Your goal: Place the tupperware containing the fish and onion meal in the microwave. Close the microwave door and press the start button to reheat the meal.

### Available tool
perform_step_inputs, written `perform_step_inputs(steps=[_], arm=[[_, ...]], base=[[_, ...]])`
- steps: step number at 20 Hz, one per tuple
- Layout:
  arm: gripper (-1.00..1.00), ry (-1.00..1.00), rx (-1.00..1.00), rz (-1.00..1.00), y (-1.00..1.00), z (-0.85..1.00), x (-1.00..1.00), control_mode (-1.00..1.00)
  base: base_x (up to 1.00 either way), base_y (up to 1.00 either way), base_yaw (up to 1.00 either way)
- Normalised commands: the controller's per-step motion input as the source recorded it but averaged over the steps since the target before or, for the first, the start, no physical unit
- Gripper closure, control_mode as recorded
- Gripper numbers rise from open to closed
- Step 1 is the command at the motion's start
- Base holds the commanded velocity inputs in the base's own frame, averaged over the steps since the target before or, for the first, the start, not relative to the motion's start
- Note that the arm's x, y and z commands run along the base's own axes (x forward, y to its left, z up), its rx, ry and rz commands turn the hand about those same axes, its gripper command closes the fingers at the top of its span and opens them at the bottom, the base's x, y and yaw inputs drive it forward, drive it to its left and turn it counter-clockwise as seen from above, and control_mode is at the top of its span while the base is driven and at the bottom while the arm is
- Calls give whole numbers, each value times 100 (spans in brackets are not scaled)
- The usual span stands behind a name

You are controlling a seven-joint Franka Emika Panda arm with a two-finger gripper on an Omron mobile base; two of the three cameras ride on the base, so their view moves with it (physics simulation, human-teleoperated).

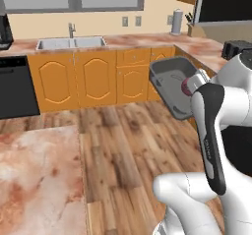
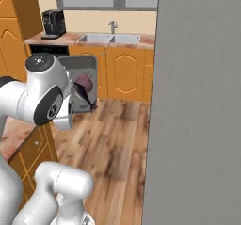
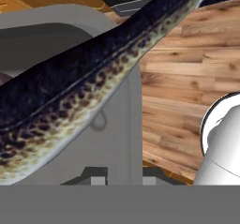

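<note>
In left base view the tupperware point(image 1: 170, 79) hangs mid-air, steeply tilted, over the wood floor by the orange cabinets point(image 1: 93, 79), onion point(image 1: 187, 86) inside. Gripper point(image 3: 123, 180) is clamped on its rim w/ the speckled fish point(image 3: 84, 82) lying across. Prob. light, stiff tray but contents loose & slippery, so keep rim grip & level it.

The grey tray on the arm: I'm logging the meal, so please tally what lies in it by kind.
Long dark spotted fish: 1
Small round red-purple onion: 1
Total in the shallow dark grey rectangular tray: 2
</note>
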Motion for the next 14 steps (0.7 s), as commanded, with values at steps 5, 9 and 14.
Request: perform_step_inputs(steps=[5,9,14], arm=[[100,0,0,0,0,0,0,100],[100,0,0,0,0,0,0,100],[100,0,0,0,0,0,0,100]], base=[[86,0,-29],[52,-7,-41],[57,-18,-46]])
